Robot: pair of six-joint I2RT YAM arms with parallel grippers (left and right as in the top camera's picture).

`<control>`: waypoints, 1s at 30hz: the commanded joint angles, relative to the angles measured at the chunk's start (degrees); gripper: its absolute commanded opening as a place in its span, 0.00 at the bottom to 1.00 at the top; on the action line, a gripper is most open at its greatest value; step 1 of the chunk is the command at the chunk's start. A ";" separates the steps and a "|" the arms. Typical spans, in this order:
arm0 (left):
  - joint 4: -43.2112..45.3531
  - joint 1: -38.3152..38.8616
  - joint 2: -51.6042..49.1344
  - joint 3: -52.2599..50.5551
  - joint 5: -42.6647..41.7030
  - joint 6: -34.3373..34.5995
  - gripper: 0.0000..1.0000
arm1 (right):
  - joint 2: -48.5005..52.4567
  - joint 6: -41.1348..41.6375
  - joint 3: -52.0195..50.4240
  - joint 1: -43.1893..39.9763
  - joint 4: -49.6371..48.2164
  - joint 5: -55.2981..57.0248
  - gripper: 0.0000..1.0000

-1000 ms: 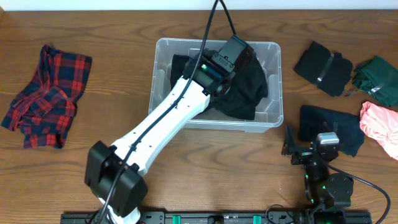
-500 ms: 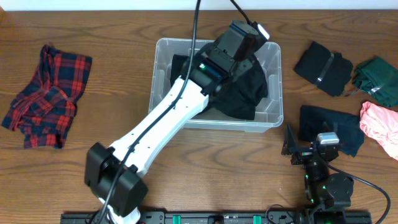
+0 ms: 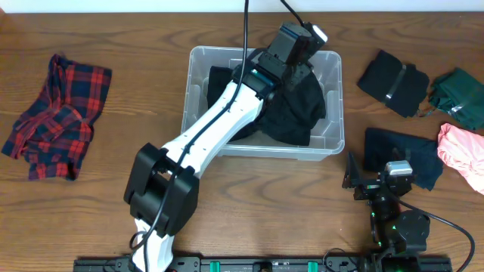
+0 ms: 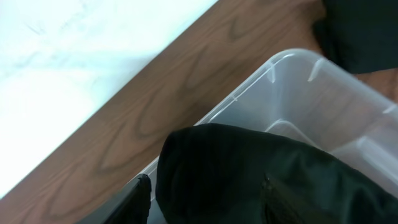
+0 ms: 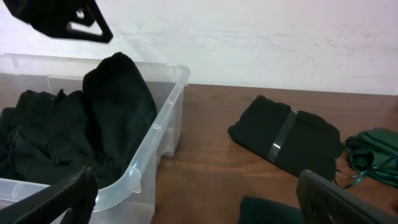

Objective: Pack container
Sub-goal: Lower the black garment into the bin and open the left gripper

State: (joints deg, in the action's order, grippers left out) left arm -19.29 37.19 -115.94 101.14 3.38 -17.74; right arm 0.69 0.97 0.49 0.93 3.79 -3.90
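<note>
Five garments, including a plaid shirt [image 3: 57, 113], lie on the worktop [image 3: 113, 30] outside the central container [image 3: 195, 91], which holds black clothing [image 3: 299, 113]. Left tool [image 3: 296, 47]: state cannot be told. Right tool [image 5: 202, 202]: spread, empty.

This looks like a robotics lab bench set up for practice, not a home. Two robot arms, the white left arm [image 3: 219, 128] and the small black right arm [image 3: 393, 219], are fixed to a black rail [image 3: 227, 264] along the desk's [image 3: 91, 204] near edge, with a black cable [image 3: 246, 23] running off past the far edge. The wood-grain desk stands against a bare white wall [image 5: 280, 37]. Clothes are spread out at its left and right ends, a plaid shirt [image 3: 57, 113] and a pink garment [image 3: 461, 155] among them, around a clear bin [image 3: 333, 143].
</note>
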 commanded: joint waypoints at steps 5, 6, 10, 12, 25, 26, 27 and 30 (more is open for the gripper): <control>2.10 -0.37 -5.97 1.01 -1.70 1.16 0.56 | -0.31 -0.63 -0.17 -0.11 0.13 0.00 0.99; 2.12 -0.35 -6.56 1.01 -1.70 1.16 0.56 | -0.31 -0.63 -0.17 -0.11 0.13 0.02 0.99; 1.75 -0.37 -8.98 0.98 -1.86 2.60 0.56 | -0.31 -0.63 -0.17 -0.11 0.13 0.02 0.99; 1.36 -0.31 -10.23 0.98 -2.43 2.67 0.56 | -0.31 -0.63 -0.17 -0.11 0.13 0.00 0.99; -3.02 -0.02 -16.63 0.96 -8.57 2.89 0.56 | -0.31 -0.63 -0.17 -0.11 0.13 0.02 0.99; -3.26 -0.02 -16.74 0.94 -8.55 2.86 0.56 | -0.31 -0.63 -0.17 -0.11 0.13 0.02 0.99; -3.43 0.00 -16.76 0.94 -8.52 2.86 0.56 | -0.31 -0.63 -0.17 -0.11 0.13 0.02 0.99; -3.23 0.00 -16.37 0.94 -8.50 2.84 0.57 | -0.31 -0.63 -0.17 -0.11 0.13 0.02 0.99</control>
State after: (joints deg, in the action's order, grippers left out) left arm -21.23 36.91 -130.63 101.95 -3.25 -16.08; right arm 0.69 0.95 0.49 0.93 3.79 -3.88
